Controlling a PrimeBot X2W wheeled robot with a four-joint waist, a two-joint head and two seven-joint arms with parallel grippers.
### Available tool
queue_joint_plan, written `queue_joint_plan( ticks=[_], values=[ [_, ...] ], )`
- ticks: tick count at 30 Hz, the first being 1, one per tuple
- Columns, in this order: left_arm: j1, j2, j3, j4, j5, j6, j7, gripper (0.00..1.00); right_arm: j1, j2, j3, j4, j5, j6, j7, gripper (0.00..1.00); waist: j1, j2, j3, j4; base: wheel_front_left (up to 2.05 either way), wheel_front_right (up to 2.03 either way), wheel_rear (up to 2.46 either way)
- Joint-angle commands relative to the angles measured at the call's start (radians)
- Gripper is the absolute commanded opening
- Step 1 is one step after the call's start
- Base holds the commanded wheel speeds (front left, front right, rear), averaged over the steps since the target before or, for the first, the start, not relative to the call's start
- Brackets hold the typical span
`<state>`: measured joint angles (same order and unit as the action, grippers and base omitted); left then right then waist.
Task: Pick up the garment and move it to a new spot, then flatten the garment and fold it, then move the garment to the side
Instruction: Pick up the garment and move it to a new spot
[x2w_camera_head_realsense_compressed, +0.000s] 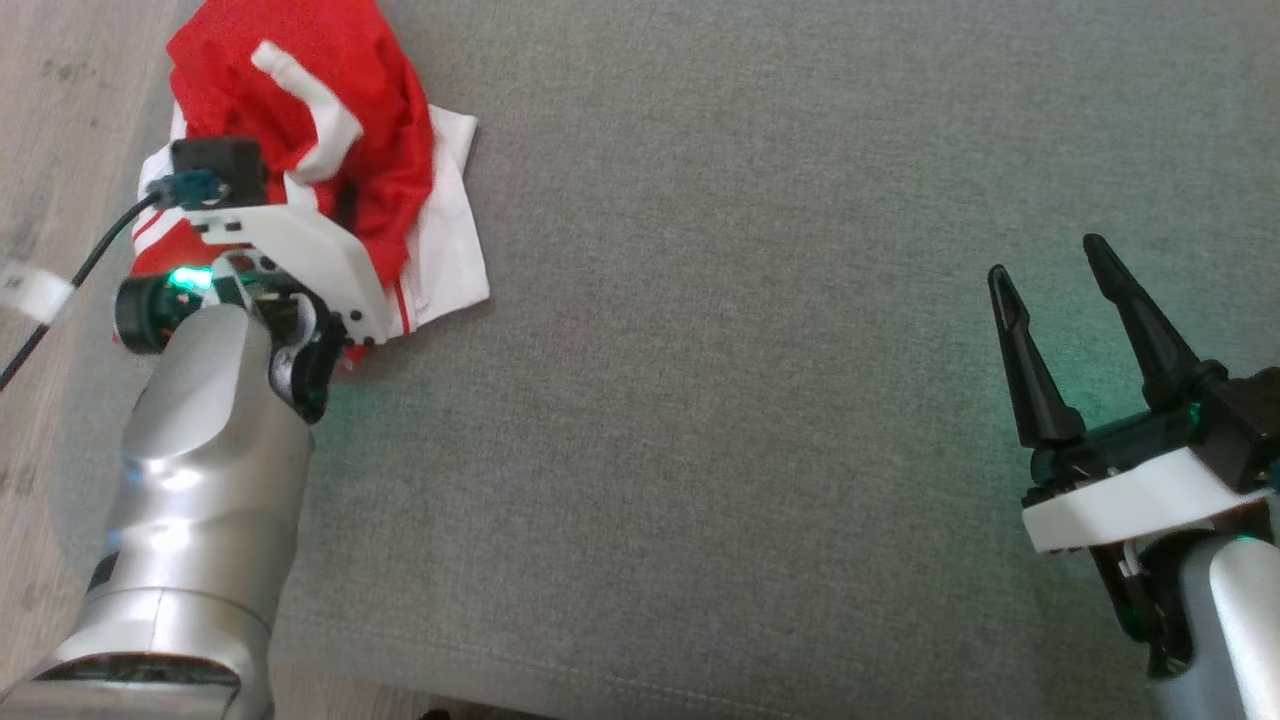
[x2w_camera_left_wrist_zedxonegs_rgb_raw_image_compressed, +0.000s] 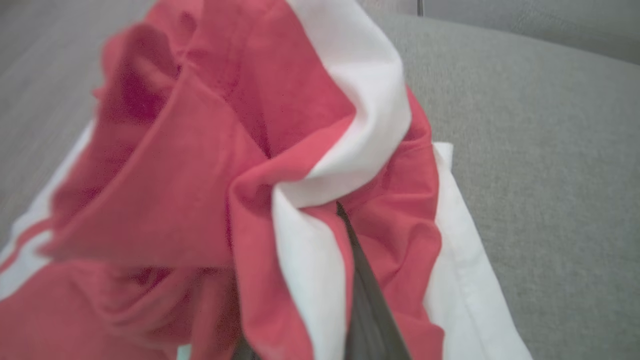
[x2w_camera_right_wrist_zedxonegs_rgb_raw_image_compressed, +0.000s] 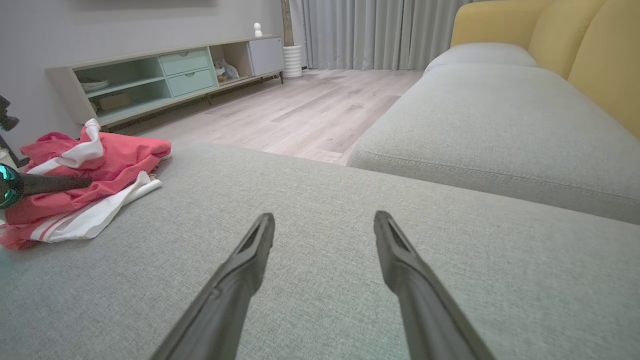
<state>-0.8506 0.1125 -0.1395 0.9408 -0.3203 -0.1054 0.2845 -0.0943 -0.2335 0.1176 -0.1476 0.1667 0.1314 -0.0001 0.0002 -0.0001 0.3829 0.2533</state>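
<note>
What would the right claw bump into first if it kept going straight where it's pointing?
Probably the grey cushion: the right claw points low across it, towards its far edge, though depth is hard to judge. The red garment lies off to the side, out of its line.

You are looking at a wide grey cushion (x2w_camera_head_realsense_compressed: 750, 350) of the sofa, and it is carrying one thing. A red and white garment (x2w_camera_head_realsense_compressed: 350, 100) is lying on it in a crumpled heap, near the far left corner, reaching the edge beside the wooden floor (x2w_camera_head_realsense_compressed: 60, 120). Its white part is spreading flat on the grey fabric at the right of the heap.
</note>
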Motion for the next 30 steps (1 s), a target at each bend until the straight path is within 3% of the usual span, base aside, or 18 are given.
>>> queue_joint_plan(
  ticks=[1, 9, 15, 24, 30],
  values=[
    [-0.034, 0.055, 0.023, -0.014, -0.003, 0.01, -0.049, 0.0, -0.019, -0.012, 0.018, -0.026, 0.007, -0.001, -0.013, 1.0, -0.0002, 0.0001, -0.009, -0.006, 0.0, 0.0, 0.0],
    [-0.035, 0.101, 0.028, -0.023, 0.032, 0.051, -0.335, 0.0, 0.002, 0.019, 0.001, 0.002, 0.001, -0.001, -0.037, 1.0, -0.0002, 0.0001, -0.101, -0.007, 0.0, 0.0, 0.0],
    [-0.006, 0.137, 0.036, -0.114, 0.045, 0.079, -0.466, 0.0, 0.035, 0.057, -0.004, 0.022, -0.009, -0.001, -0.049, 1.0, -0.0002, 0.0001, -0.187, -0.007, 0.0, 0.0, 0.0],
    [0.16, 0.124, 0.007, -0.388, 0.052, 0.113, -0.433, 0.0, 0.081, 0.103, -0.01, 0.03, -0.025, -0.001, -0.056, 1.0, -0.0002, 0.0001, -0.266, -0.06, 0.0, 0.0, 0.0],
    [0.313, 0.052, -0.067, -0.597, 0.041, 0.118, -0.336, 0.0, 0.074, 0.121, -0.002, 0.025, -0.029, -0.001, -0.053, 1.0, -0.0002, 0.0001, -0.262, -0.183, 0.0, 0.0, 0.0]
  ],
)
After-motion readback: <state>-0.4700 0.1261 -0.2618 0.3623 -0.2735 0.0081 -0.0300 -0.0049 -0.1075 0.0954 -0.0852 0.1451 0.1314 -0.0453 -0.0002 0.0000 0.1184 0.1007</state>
